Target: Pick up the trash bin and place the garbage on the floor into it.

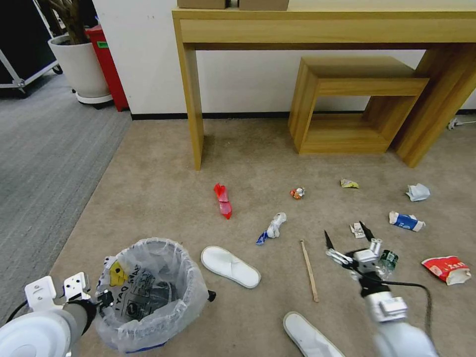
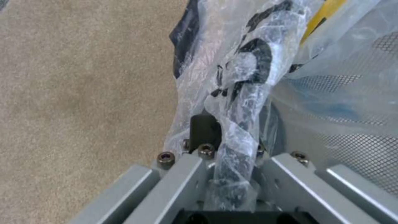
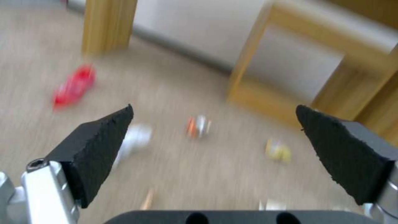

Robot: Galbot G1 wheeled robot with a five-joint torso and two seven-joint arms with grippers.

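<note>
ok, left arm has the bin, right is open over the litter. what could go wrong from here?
1. The left gripper pinches the trash bin at its bagged rim; the film could slip or tear.
2. The right gripper, jaws wide, hangs above the stick, bottle and small wrapper; it might catch the wrong piece.

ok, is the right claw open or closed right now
Open. The right claw has its two black pads spread wide apart above the littered floor, gripping nothing.
</note>
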